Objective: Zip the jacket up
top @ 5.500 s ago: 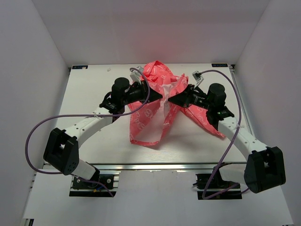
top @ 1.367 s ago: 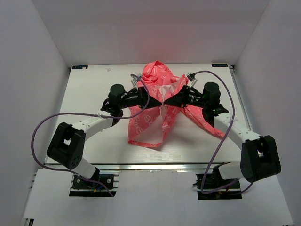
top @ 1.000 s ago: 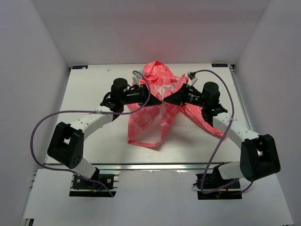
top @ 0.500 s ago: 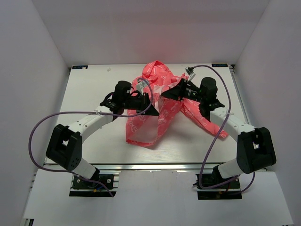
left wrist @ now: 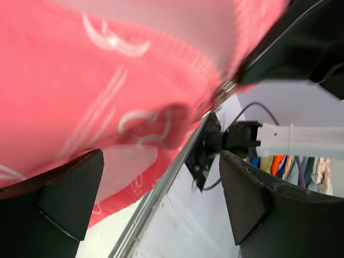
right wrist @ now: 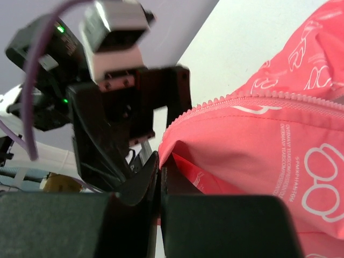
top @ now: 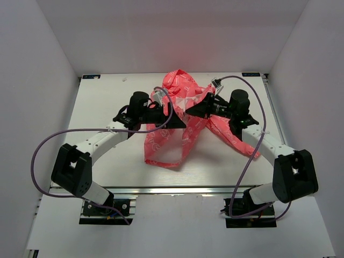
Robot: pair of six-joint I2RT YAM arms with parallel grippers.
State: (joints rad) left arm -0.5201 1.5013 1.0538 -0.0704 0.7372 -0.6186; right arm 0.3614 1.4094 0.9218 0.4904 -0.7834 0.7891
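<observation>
The coral-pink jacket [top: 177, 137] with its white print lies crumpled in the middle of the table, its middle lifted. My right gripper [top: 187, 111] is shut on a fold of the jacket's front edge [right wrist: 177, 145], just below a line of zipper teeth [right wrist: 242, 98]. My left gripper [top: 177, 121] sits close beside it, open, with its fingers [left wrist: 59, 199] spread wide and nothing between them. In the left wrist view the jacket fabric [left wrist: 97, 80] hangs just above that gripper [left wrist: 161, 156]. The zipper slider is not visible.
The white table [top: 107, 156] is walled in by white panels at the left, back and right. A metal rail [top: 177, 190] runs along the near edge. Purple cables [top: 43, 148] loop out beside both arms. A jacket sleeve [top: 236, 142] lies under the right arm.
My left gripper has opened and let go of the jacket edge, and moved lower. The right gripper stays shut on the fabric, at about the same height.
</observation>
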